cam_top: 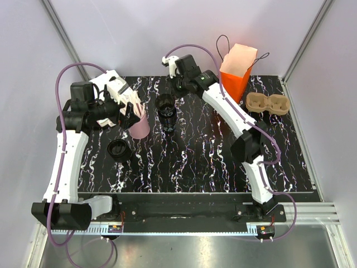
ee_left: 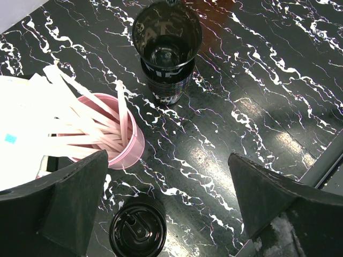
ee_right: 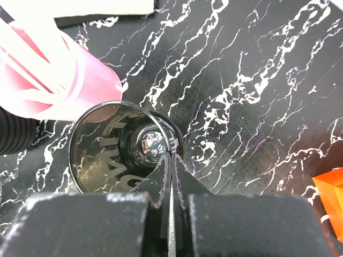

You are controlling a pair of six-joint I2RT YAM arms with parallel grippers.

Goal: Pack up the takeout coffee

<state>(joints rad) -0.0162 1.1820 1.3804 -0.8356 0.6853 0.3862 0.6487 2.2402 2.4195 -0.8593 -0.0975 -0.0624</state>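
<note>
The left gripper (ee_left: 167,160), jaws spread wide, is hanging near the lidded takeout coffee (ee_left: 138,231), which is standing on the counter (ee_left: 257,96) just beside the pink stick cup (ee_left: 120,147). It is needing to centre over the coffee, avoiding the sticks. The right gripper (ee_right: 171,158) is pinching the lidless cup (ee_right: 102,155) by its rim.

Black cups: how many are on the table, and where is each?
2. The lidded black cup stands on the left, near the pink cup. The lidless black cup stands centre-back, its rim pinched by the right fingers. Nested ones may be hidden.
</note>
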